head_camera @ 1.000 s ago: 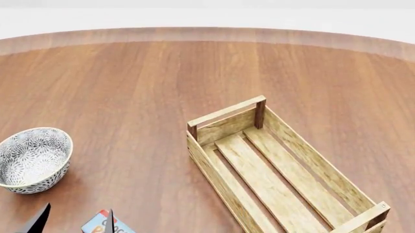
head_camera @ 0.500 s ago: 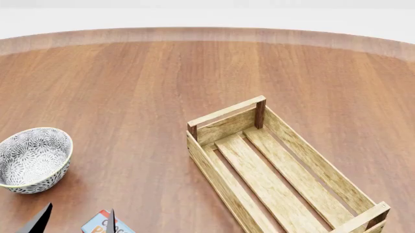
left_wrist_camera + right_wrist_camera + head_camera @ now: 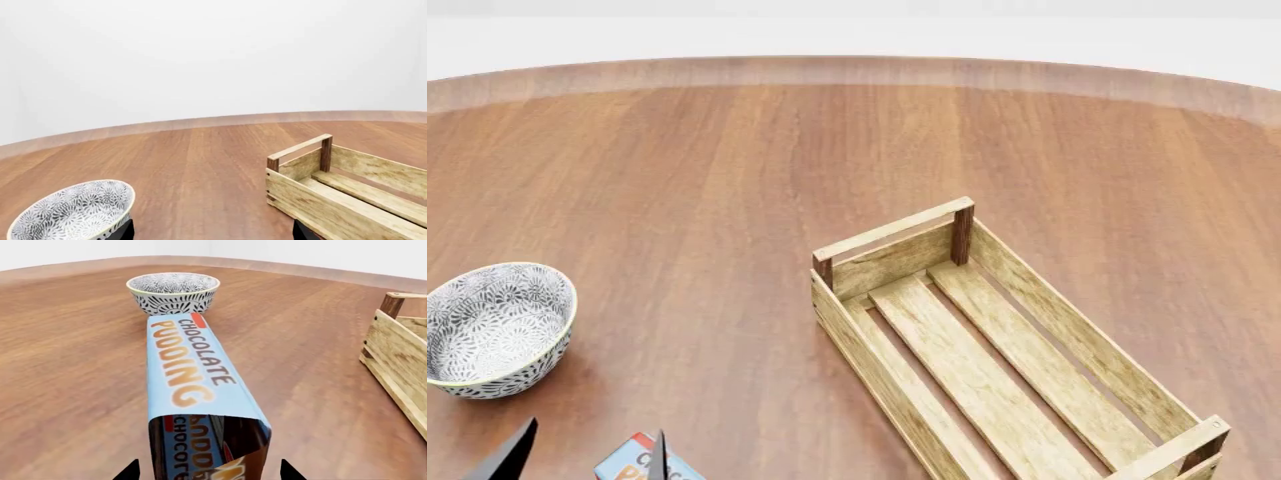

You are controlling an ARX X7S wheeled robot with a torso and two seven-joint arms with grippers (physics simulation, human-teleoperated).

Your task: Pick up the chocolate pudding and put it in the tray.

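Note:
The chocolate pudding (image 3: 190, 370), a long carton with a light-blue top and orange lettering, lies flat on the wooden table. My right gripper (image 3: 208, 472) is open, one dark fingertip on each side of the carton's near end, not clamped. In the head view only a corner of the pudding (image 3: 630, 464) shows at the bottom edge, and the right gripper is out of that view. My left gripper (image 3: 585, 458) is open and empty just left of the pudding; its tips frame bare table in the left wrist view (image 3: 212, 232). The tray (image 3: 868, 350), a slatted light-wood crate, stands empty to the right.
A round grey-white patterned bowl (image 3: 494, 325) stands at the left, just beyond the left gripper (image 3: 73, 212) and past the carton's far end (image 3: 173, 292). The tray's near wall (image 3: 313, 200) and corner post (image 3: 393, 305) show on the right. The table's curved far edge (image 3: 854, 70) runs across the back.
The left gripper's tips have crept very slightly rightward in the head view. Bowl, tray and pudding have not moved.

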